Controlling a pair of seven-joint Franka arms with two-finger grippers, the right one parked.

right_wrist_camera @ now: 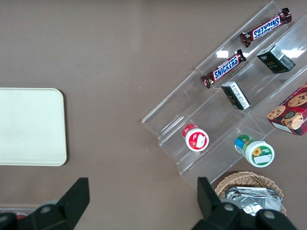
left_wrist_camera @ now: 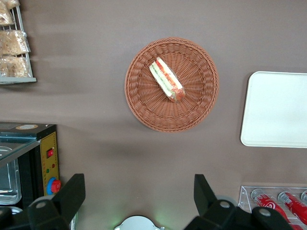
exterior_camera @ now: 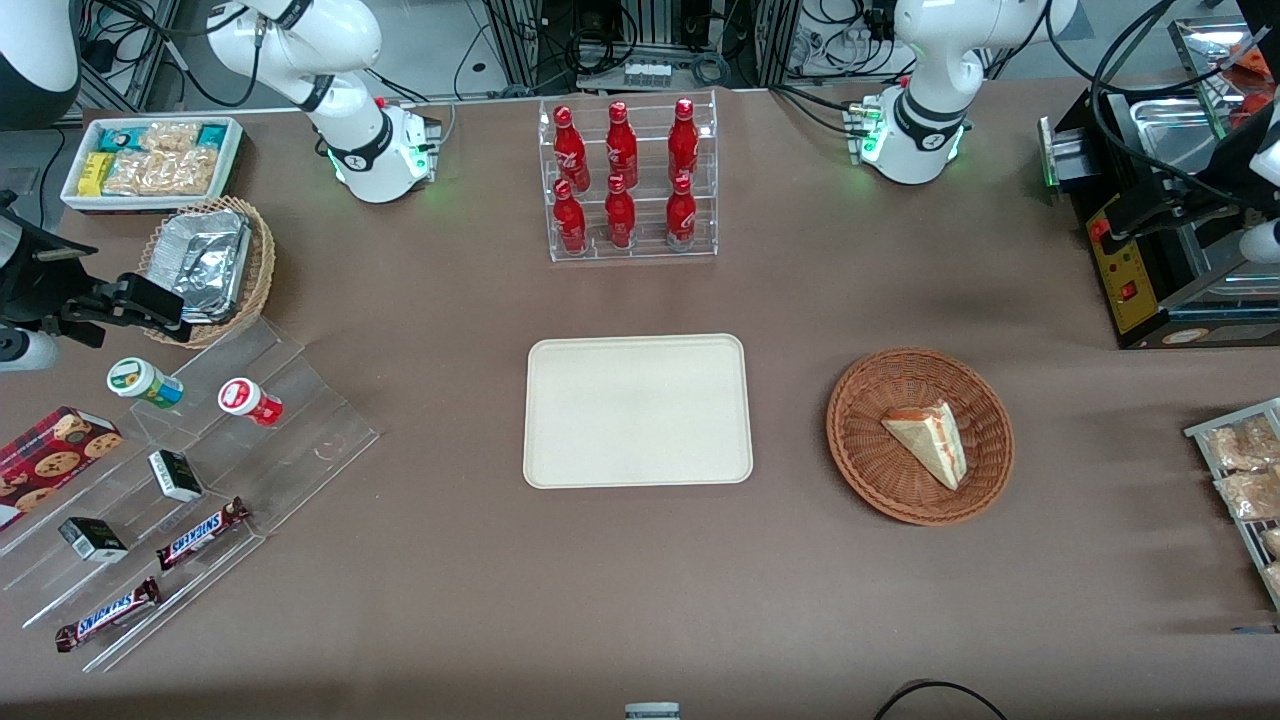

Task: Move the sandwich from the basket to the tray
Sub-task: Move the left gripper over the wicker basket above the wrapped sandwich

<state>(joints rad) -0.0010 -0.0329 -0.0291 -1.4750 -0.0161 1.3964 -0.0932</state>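
Observation:
The sandwich [exterior_camera: 930, 440] [left_wrist_camera: 166, 79], a pale bread wedge with red, orange and green layers along its cut edge, lies in the round reddish-brown wicker basket [exterior_camera: 870, 400] [left_wrist_camera: 144, 105]. The cream tray [exterior_camera: 637, 410] [left_wrist_camera: 276, 110] lies flat beside the basket, toward the parked arm's end, with nothing on it. My gripper [left_wrist_camera: 137, 194] [exterior_camera: 1140, 210] hangs high above the table toward the working arm's end, farther from the front camera than the basket. It is open wide, with nothing between its fingers.
A clear rack of red bottles [exterior_camera: 628, 180] stands farther from the front camera than the tray. A black machine [exterior_camera: 1150, 270] sits off to the side of my gripper. A wire rack of snack packets [exterior_camera: 1240, 480] lies beside the basket. A stepped acrylic stand of snacks [exterior_camera: 180, 480] is at the parked arm's end.

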